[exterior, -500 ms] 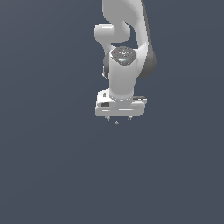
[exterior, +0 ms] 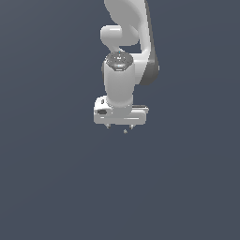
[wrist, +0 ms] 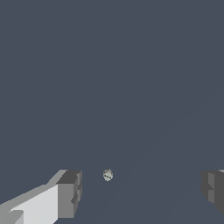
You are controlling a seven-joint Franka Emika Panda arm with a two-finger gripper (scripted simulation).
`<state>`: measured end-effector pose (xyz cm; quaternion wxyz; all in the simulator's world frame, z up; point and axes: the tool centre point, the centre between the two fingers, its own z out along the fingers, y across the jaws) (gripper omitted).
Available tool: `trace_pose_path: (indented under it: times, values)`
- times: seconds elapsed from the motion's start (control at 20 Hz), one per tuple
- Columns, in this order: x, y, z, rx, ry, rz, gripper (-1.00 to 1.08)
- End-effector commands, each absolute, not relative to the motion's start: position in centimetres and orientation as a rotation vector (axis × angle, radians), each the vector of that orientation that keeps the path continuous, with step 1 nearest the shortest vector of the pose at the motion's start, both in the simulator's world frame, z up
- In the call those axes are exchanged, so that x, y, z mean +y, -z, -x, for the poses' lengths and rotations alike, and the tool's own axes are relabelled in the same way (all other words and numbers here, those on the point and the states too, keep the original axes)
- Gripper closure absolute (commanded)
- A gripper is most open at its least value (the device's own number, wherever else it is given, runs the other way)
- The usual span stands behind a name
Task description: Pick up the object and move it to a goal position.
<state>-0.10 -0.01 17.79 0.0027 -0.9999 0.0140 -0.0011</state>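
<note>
Exterior view: a white Franka arm (exterior: 125,51) reaches down from the top edge of the picture against a plain dark blue-grey surface (exterior: 51,187) that fills the whole frame. The arm's rounded white links stack one below another, with a dark grey joint cover on the exterior view's right side. At its lower end sits a wide, flat white hand, and under it the gripper (exterior: 120,126) points downward. Only two very small dark fingertips (exterior: 108,126) peek out below the hand, set apart from each other. Between them, a little nearer the tip on the exterior view's right, lies the object (exterior: 125,131), a tiny pale grey-beige speck just below the level of the tips. It is too small here to tell whether it touches the surface or either finger.

Wrist view: the same dark surface (wrist: 109,65) spreads out ahead. Two blocky grey fingers (wrist: 70,193) of the gripper (wrist: 142,190) frame the scene, one joined to a white body, the other cut off by the picture's edge. The jaws stand wide apart and grasp nothing. The object (wrist: 107,175) shows as a small pale, speckled ball in the gap, closer to the finger with the white body and clear of both.
</note>
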Motion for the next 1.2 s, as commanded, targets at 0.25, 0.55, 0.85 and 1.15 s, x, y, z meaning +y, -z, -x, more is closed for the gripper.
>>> trace_pose_path:
  times: [0.25, 0.55, 0.85, 1.15]
  values:
    - [-0.5, -17.7, 0.2, 0.060, 0.001, 3.136, -0.92]
    - [-0.2, -16.4, 0.8, -0.012, 0.000, 3.140, -0.92]
    - [0.5, -13.5, 2.4, -0.174, -0.001, 3.140, -0.92]
    - [1.7, -9.6, 5.1, -0.416, -0.002, 3.120, -0.92]
